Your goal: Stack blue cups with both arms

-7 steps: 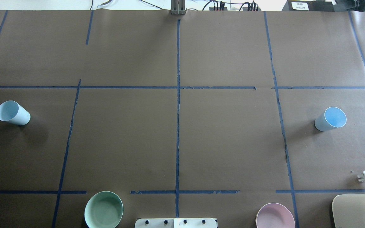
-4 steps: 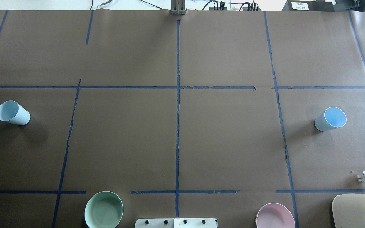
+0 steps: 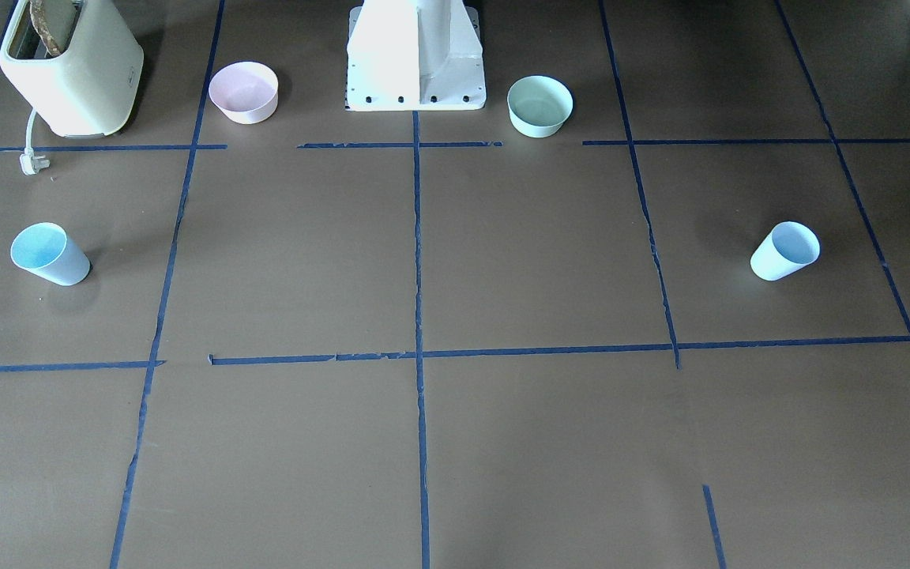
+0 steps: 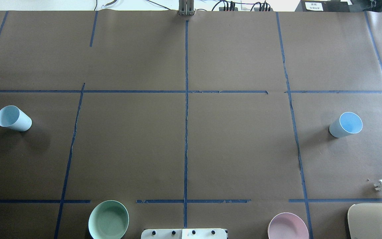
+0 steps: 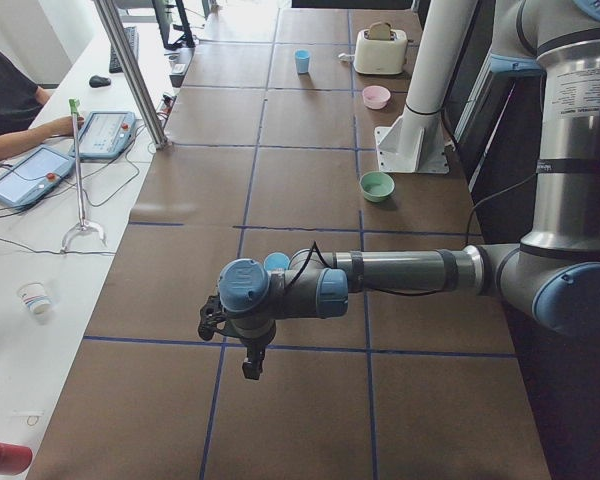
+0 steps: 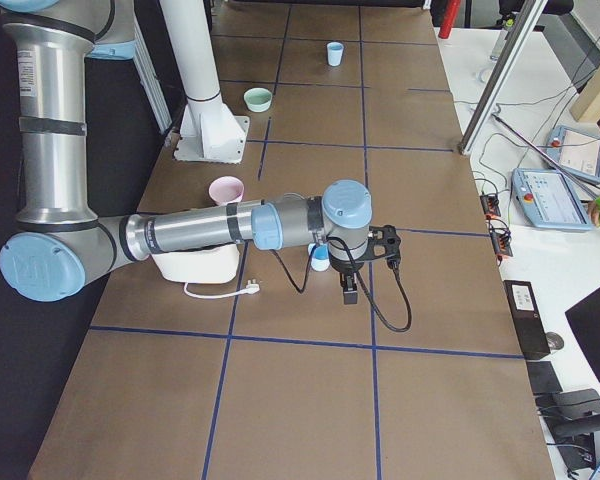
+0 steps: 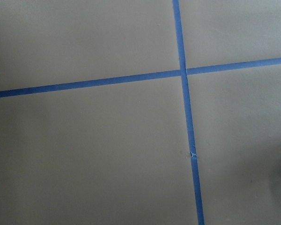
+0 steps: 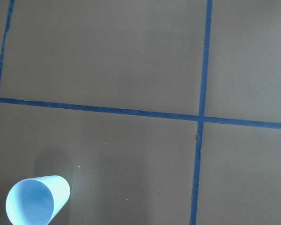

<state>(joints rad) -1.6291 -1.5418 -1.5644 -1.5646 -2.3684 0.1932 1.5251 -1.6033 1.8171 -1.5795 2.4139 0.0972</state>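
Observation:
Two pale blue cups stand upright on the brown table. The left cup is at the far left, but at the far right in the front view. The right cup is at the far right, but at the far left in the front view and low left in the right wrist view. Both arms show only in the side views. The left gripper hangs above the table near the left cup, which the arm partly hides. The right gripper hangs near the right cup. I cannot tell whether either gripper is open or shut.
A mint-green bowl and a pink bowl sit at the near edge beside the white pedestal base. A cream toaster with a loose plug is at the near right. Blue tape lines cross the table.

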